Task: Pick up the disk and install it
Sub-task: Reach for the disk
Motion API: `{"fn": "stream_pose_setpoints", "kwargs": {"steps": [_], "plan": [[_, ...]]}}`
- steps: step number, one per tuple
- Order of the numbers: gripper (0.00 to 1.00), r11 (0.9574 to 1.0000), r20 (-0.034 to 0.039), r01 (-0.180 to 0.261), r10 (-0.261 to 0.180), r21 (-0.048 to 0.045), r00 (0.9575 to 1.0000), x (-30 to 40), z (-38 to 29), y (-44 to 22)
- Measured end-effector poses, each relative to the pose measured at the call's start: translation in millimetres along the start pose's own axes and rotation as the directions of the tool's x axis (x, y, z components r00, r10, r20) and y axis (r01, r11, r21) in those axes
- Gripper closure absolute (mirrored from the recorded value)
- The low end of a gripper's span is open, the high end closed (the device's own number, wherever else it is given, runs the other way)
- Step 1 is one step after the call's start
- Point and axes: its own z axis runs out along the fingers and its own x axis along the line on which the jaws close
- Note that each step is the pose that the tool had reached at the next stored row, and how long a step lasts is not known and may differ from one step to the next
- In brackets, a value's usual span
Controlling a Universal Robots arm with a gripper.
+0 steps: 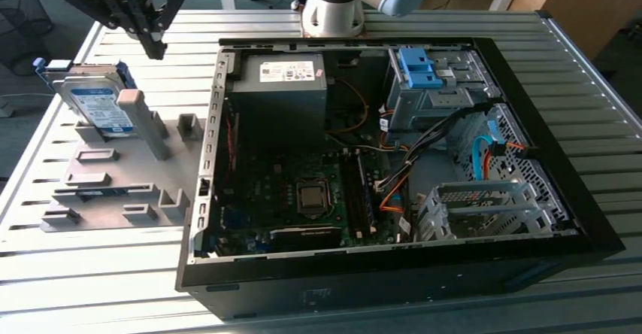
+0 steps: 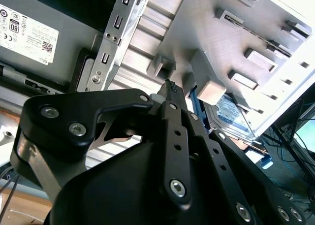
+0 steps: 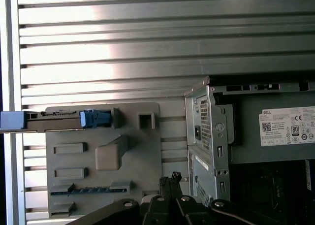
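Observation:
The disk (image 1: 95, 102) is a silver-grey drive with a white-and-blue label and a blue frame. It stands on edge in a grey holder plate (image 1: 110, 176) at the exterior view's left. The second wrist view shows part of the disk (image 2: 231, 112) behind a grey post, and the first wrist view shows the disk (image 3: 49, 120) edge-on. My gripper (image 1: 152, 47) hangs above the table, just behind and to the right of the disk, not touching it. Its fingers (image 2: 171, 87) meet at the tips with nothing between them. The gripper (image 3: 174, 177) also appears in the first wrist view.
An open computer case (image 1: 206, 161) lies right of the holder plate. Inside are a dark grey power supply (image 1: 281, 86), a blue bracket (image 1: 416, 67) on a metal cage, loose cables (image 1: 482, 142) and a silver drive cage (image 1: 482, 206). The arm's base (image 1: 336, 10) stands behind the case.

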Motion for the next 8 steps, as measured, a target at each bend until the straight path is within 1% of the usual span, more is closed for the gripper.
{"fn": "stream_pose_setpoints", "kwargs": {"steps": [8], "plan": [[0.89, 1.0000, -0.0001, 0.000, 0.000, 0.0000, 1.0000, 2.1, 0.2, -0.2]]}}
